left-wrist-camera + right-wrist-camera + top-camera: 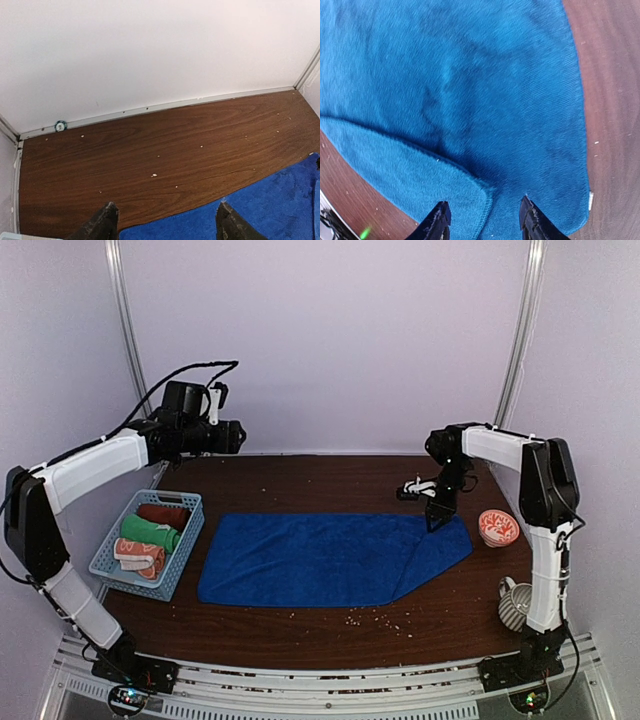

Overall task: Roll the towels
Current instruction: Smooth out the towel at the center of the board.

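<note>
A royal blue towel lies spread flat across the middle of the table, its near right corner folded over. My right gripper hangs just over the towel's far right part, open; in the right wrist view its fingertips straddle the stitched edge of the folded flap on the towel. My left gripper is raised at the back left, open and empty, above bare wood, with the towel's edge below it. Rolled dark red, green and orange-and-white towels lie in the basket.
The light blue basket stands at the left of the table. An orange-and-white bowl sits right of the towel, and a grey cup lies by the right arm's base. White walls close in the back and both sides. Crumbs dot the wood.
</note>
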